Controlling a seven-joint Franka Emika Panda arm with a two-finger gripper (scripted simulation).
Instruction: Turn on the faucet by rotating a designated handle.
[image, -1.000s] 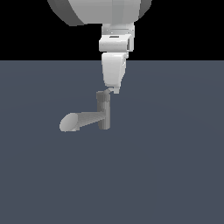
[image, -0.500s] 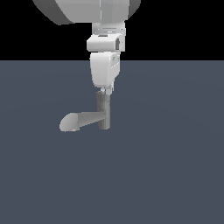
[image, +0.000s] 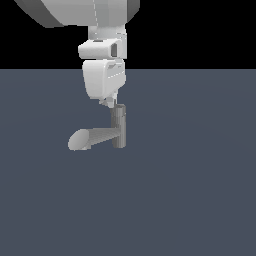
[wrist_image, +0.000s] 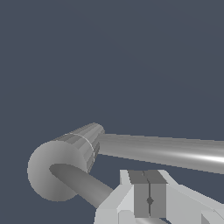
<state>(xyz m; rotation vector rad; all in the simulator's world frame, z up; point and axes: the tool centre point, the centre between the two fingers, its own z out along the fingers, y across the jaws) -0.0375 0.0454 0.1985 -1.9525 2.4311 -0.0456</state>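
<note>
The faucet (image: 118, 126) is a short grey upright post with a thick spout (image: 92, 138) that ends in a pale oval at the exterior view's left. My gripper (image: 111, 102) hangs at the post's top, slightly to its left side. In the wrist view the post's round cap (wrist_image: 43, 173) faces the camera and the spout (wrist_image: 166, 151) runs off sideways. The handle (wrist_image: 83, 183), a slim grey bar, sticks out from the cap and runs in under my gripper (wrist_image: 149, 199). The fingers are shut, pads together, with nothing between them. In the exterior view the handle is hidden.
The faucet stands on a plain dark blue-grey floor (image: 190, 200). The big white arm (image: 102, 50) comes down from above the post. No other objects show.
My gripper has moved towards the exterior view's left, from above the post's right side to its left side. The post and spout have not moved.
</note>
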